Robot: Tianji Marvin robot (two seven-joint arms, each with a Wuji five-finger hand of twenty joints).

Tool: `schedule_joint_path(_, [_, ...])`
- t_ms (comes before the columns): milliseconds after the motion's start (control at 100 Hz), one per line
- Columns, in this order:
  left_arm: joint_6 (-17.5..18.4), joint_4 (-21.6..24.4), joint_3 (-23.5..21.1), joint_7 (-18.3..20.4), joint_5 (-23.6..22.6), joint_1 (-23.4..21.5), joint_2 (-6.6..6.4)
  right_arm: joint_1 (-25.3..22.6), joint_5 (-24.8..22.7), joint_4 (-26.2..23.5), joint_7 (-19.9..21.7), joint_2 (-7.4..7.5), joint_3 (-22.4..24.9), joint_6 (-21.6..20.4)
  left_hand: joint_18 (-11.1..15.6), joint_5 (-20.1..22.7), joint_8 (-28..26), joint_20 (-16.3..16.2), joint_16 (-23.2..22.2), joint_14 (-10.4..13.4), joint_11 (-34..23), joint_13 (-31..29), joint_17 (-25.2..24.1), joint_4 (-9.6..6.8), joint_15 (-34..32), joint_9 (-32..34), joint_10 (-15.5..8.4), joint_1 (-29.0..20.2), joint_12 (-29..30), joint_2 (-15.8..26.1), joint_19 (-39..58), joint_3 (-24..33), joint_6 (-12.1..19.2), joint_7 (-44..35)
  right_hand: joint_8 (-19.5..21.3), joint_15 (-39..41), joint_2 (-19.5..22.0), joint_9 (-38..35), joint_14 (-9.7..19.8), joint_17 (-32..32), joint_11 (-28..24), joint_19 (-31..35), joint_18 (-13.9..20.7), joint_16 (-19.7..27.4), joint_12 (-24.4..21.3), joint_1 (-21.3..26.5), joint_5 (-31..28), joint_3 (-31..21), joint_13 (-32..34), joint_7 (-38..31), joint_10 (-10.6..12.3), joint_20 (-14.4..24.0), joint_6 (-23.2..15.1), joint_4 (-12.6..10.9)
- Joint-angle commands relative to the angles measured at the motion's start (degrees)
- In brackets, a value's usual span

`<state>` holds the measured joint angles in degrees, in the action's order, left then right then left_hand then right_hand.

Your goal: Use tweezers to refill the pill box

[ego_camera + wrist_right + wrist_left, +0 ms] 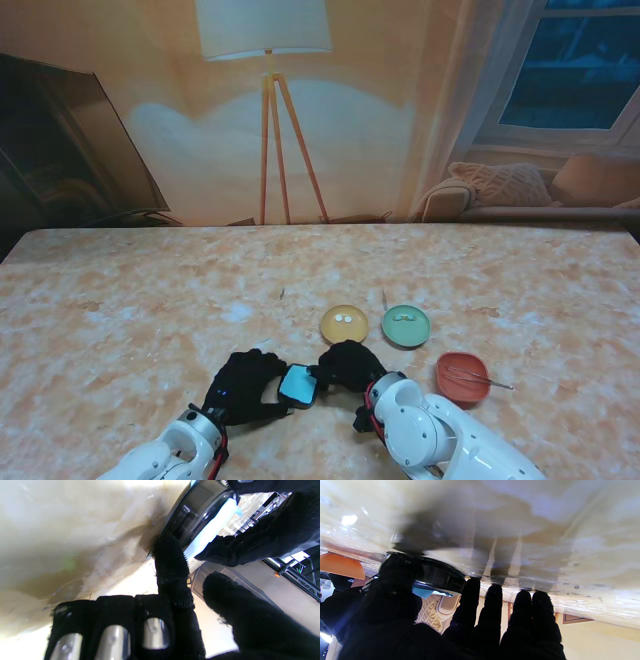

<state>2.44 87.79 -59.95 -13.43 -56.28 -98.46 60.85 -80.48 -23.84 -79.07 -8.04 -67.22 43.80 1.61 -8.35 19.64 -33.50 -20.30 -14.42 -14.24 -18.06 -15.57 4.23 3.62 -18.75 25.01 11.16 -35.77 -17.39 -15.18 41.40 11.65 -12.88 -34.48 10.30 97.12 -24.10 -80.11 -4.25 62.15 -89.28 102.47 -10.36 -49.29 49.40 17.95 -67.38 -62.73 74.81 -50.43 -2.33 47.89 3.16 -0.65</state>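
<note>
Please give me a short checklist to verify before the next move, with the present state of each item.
1. Pill box lies between both hands: ok.
2. Left hand touches the box: ok, thumb on its edge in the left wrist view.
3. Right hand touches the box: ok, one finger on its rim.
4. Lid open: cannot tell.
5. Tweezers ready: ok, resting on the red dish, untouched.
6. Pills present: ok in the yellow dish; in the green dish too small to be sure.
</note>
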Motion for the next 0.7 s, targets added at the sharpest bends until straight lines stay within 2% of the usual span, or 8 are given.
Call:
schedule_joint_path(0, [0.3,-1.0,0.5,1.2,0.1,-0.6,0.28,-0.4,-0.3,-0.5,0.8,-0.68,-0.4,0.2,0.9,0.5,-1.3,-1.6,-0.7,1.2,-2.1,-1.8,0.9,0.72,0.0,3.2,-2.5,1.0,-1.5,0.7,1.4,2.1,3.2,-2.9,-1.6,5.9,-1.3,-3.1,-5.0,9.2,-9.3,17.5,25.0,-2.9,2.9,-1.2,-1.9,-1.0,-0.1,1.9,-11.5,0.3,7.5,-1.4])
schedule_joint_path(70, [0.4,-1.1,0.6,1.2,0.2,-0.5,0.29,-0.4,-0.2,-0.8,0.5,-0.82,-0.4,0.4,0.9,0.4,-1.4,-1.6,-0.6,1.4,-2.1,-1.7,0.9,0.68,0.1,3.3,-2.5,1.2,-1.5,1.6,1.5,2.0,3.3,-3.0,-1.8,5.9,-1.4,-3.1,-5.2,9.2,-9.2,17.5,25.0,-2.9,2.9,-1.1,-1.8,-0.9,-0.1,1.9,-11.6,0.3,7.7,-1.3])
schedule_joint_path(150, [0.5,-1.2,0.6,1.1,0.2,-0.5,0.29,-0.1,-0.2,-1.2,0.5,-0.87,-0.5,0.7,0.9,0.4,-1.4,-1.7,-0.7,1.4,-2.1,-1.9,0.9,0.64,0.1,3.2,-2.6,0.2,-1.4,0.1,1.5,1.8,3.4,-3.1,-2.2,5.9,-1.4,-3.1,-5.0,9.2,-9.3,17.5,25.0,-2.8,2.7,-1.1,-1.9,-0.9,-0.1,1.7,-11.6,0.4,7.6,-1.1])
schedule_joint_path(390, [0.6,-1.7,0.7,0.6,0.3,-0.3,0.36,1.0,-0.6,-1.7,0.7,-0.95,-1.0,1.1,1.0,0.3,-1.4,-1.7,-0.6,1.5,-2.1,-1.9,0.9,0.64,0.2,3.3,-2.8,0.3,-1.4,0.0,1.5,1.2,3.5,-3.3,-2.6,5.9,-1.3,-3.1,-4.7,9.1,-9.3,17.5,25.6,-2.8,2.5,-1.2,-1.9,-1.0,-0.1,1.3,-11.2,0.1,7.4,-1.1])
schedule_joint_path(420, [0.6,-1.7,0.7,0.6,0.3,-0.3,0.37,1.0,-0.5,-1.8,0.8,-0.96,-1.0,1.2,1.0,0.3,-1.4,-1.7,-0.6,1.6,-2.1,-1.9,0.9,0.65,0.2,3.2,-2.8,0.9,-1.4,1.3,1.6,1.1,3.7,-3.3,-2.7,5.9,-1.4,-3.1,-4.8,9.1,-9.3,17.5,25.7,-2.8,2.5,-1.1,-1.9,-1.0,-0.1,1.3,-11.3,0.1,7.5,-1.1])
schedule_joint_path(560, [0.6,-1.8,0.7,0.4,0.5,-0.3,0.41,1.3,-0.3,-1.9,0.5,-1.17,-1.1,1.6,0.9,0.4,-1.5,-1.7,-0.6,1.5,-2.1,-2.0,0.9,0.6,0.2,3.3,-2.8,0.3,-1.4,0.0,1.6,0.8,3.6,-3.4,-3.0,6.0,-1.4,-3.1,-5.0,9.3,-9.3,17.5,25.5,-2.8,2.4,-0.9,-1.8,-0.9,-0.1,1.3,-11.4,0.1,7.8,-0.9])
schedule_joint_path(580, [0.6,-1.8,0.7,0.4,0.5,-0.3,0.41,1.3,-0.2,-2.0,0.5,-1.19,-1.1,1.7,0.9,0.3,-1.5,-1.7,-0.6,1.5,-2.1,-1.9,0.9,0.6,0.2,3.3,-2.8,0.8,-1.4,1.1,1.6,0.7,3.6,-3.4,-3.0,6.1,-1.4,-3.1,-5.1,9.4,-9.3,17.5,25.4,-2.8,2.4,-0.8,-1.8,-0.9,-0.1,1.3,-11.5,0.1,7.9,-0.9])
schedule_joint_path(690, [0.7,-1.8,0.7,0.4,0.5,-0.3,0.4,1.0,-0.4,-2.6,1.8,-0.7,-0.8,2.2,1.0,0.4,-1.4,-1.7,-0.6,1.5,-2.1,-1.8,0.8,0.57,0.3,3.3,-2.8,0.6,-1.4,1.4,1.5,0.6,3.6,-3.3,-3.1,6.4,-0.9,-3.0,-4.4,9.6,-9.4,17.5,26.0,-3.2,2.4,-1.1,-2.1,-0.7,-0.1,1.0,-11.1,0.5,7.7,-0.9])
